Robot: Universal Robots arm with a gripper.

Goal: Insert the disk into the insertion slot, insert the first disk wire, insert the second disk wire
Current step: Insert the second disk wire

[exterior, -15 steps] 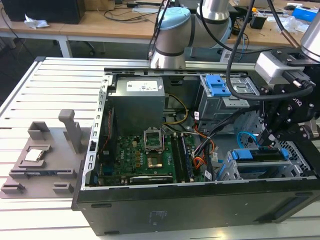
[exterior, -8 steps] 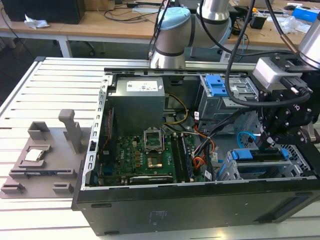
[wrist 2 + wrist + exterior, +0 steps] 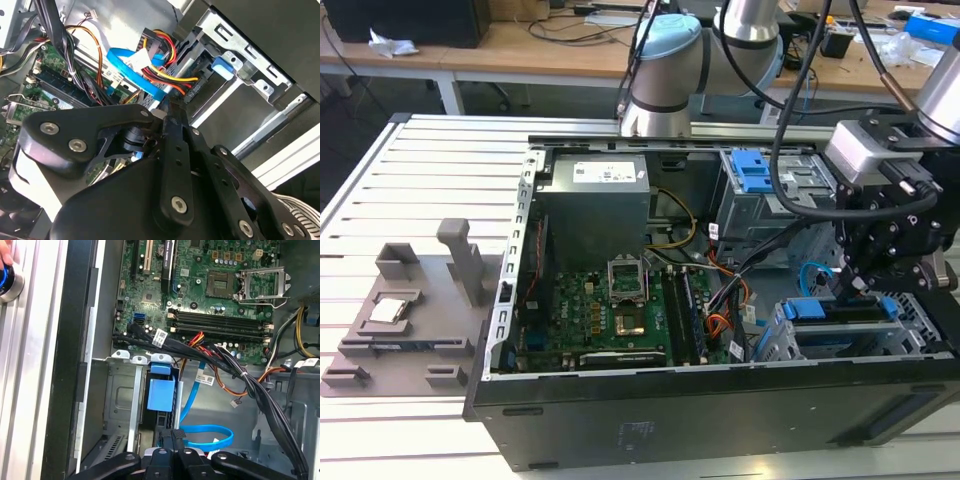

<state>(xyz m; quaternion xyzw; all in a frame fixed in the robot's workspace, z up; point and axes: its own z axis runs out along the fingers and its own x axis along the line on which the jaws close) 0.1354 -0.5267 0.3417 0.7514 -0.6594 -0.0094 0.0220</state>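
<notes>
The pincer, clenched on a connector's narrow end, is poised directly above the disk. The disk sits seated in the insertion slot beneath, its rear edge exposed for wiring; a blue cable loops just beside the pincer.

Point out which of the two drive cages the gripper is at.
The low cage near the case's front edge, beneath the gripper; the taller cage with the blue latch stands farther back.

Arm reaching low, wrist bent down — gripper fingers pinched together.
</notes>
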